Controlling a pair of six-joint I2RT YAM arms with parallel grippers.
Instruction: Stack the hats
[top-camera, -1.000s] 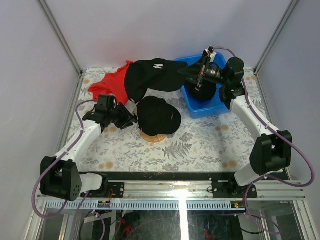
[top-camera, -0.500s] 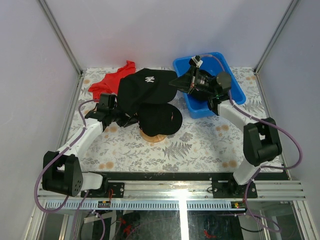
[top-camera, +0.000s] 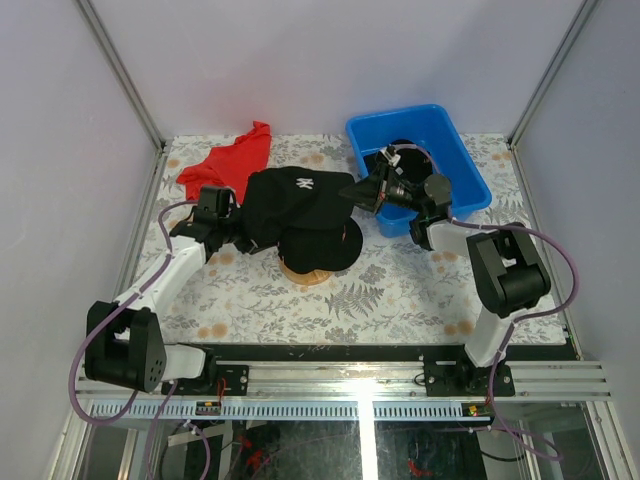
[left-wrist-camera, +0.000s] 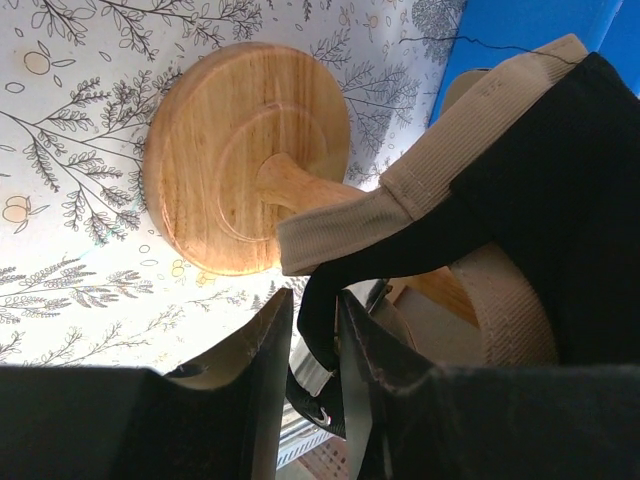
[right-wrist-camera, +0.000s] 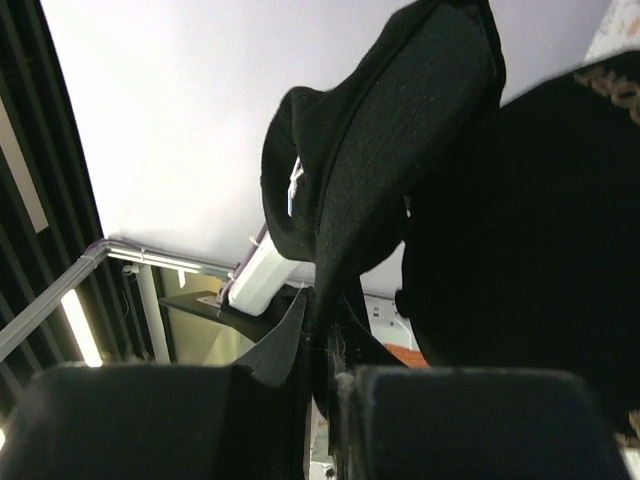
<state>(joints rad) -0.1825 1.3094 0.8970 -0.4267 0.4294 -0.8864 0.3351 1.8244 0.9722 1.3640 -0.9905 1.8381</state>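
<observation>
Black logo hat (top-camera: 298, 192), brim pinched in closed R fingers (right-wrist-camera: 430, 420), partly over lower hat (top-camera: 325, 248) on wooden stand (left-wrist-camera: 245, 160), L fingers (left-wrist-camera: 385, 400) nipped on lower hat's rear strap; could drag lower hat askew or tip stand if lowered w/ crowns misaligned.

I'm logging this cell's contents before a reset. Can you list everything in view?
Logo cap: one, black with white logo, above the stand.
Plain cap: one, black, on the stand under the logo cap.
Tan cap rim: one, tan, under the black fabric, seen from the left wrist only.
Binned cap: one, black, inside the bin.
Stand: one, wooden, mid-table.
Bin: one, blue, far right.
Cloth: one, red, far left.
Table: one, floral print.
Left end effector: black, closed on a black cap strap.
Right end effector: black, shut on the logo cap's brim.
</observation>
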